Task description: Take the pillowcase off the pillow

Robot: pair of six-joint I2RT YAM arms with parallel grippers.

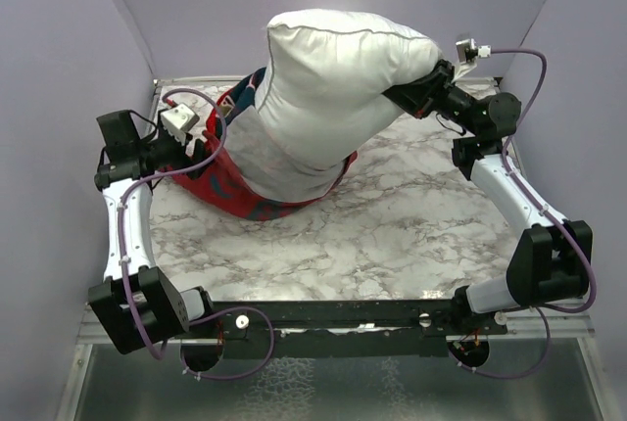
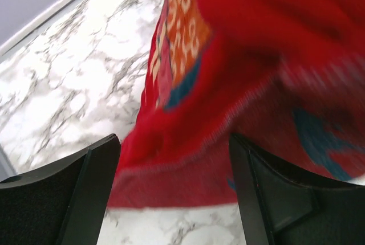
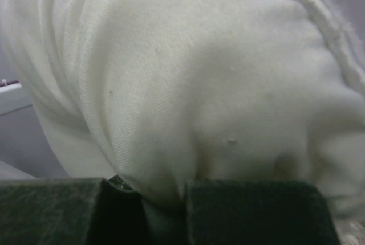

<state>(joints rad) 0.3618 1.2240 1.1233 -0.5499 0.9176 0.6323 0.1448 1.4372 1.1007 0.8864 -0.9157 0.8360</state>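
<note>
The white pillow is held up off the table, tilted, with its top end at the back. My right gripper is shut on a pinch of the pillow's fabric at its right side; the right wrist view shows the white cloth squeezed between the gripper's jaws. The red pillowcase is bunched around the pillow's lower left end and rests on the table. My left gripper is at the pillowcase's left edge. In the left wrist view it is open, with the red hem lying between its spread fingers.
The marble tabletop stretches in front and right of the pillow. Purple walls close in the left, back and right. A white raised edge runs along the back. Cables loop off both arms.
</note>
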